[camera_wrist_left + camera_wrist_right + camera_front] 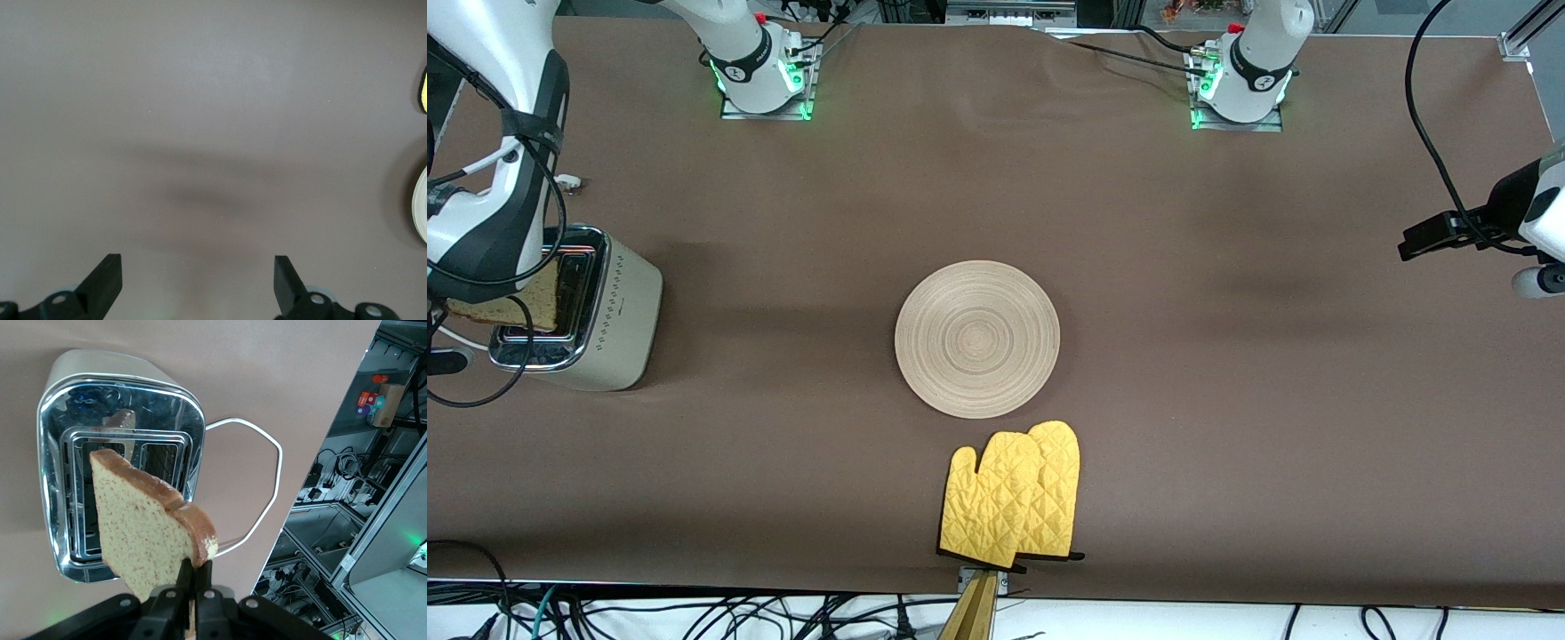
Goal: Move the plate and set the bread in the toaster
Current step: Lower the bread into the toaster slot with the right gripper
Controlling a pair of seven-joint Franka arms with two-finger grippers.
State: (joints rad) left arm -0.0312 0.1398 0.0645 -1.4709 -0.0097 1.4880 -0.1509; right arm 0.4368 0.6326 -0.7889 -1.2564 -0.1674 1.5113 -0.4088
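The cream toaster [614, 316] with its chrome top [120, 420] stands at the right arm's end of the table. My right gripper [195, 572] hangs over it, shut on the crust edge of the bread [143, 527]. The speckled slice [516, 302] is tilted above the slots, outside them. The round wooden plate [977, 339] lies flat at the table's middle, and its rim [421, 203] shows in the left wrist view. My left gripper [198, 287] waits over bare table at the left arm's end, open with nothing between its fingers [107, 277].
A yellow oven mitt [1016, 498] lies nearer to the front camera than the plate, close to the table's edge. The toaster's white cord [257, 480] loops on the table beside it. Cables hang along the table's front edge.
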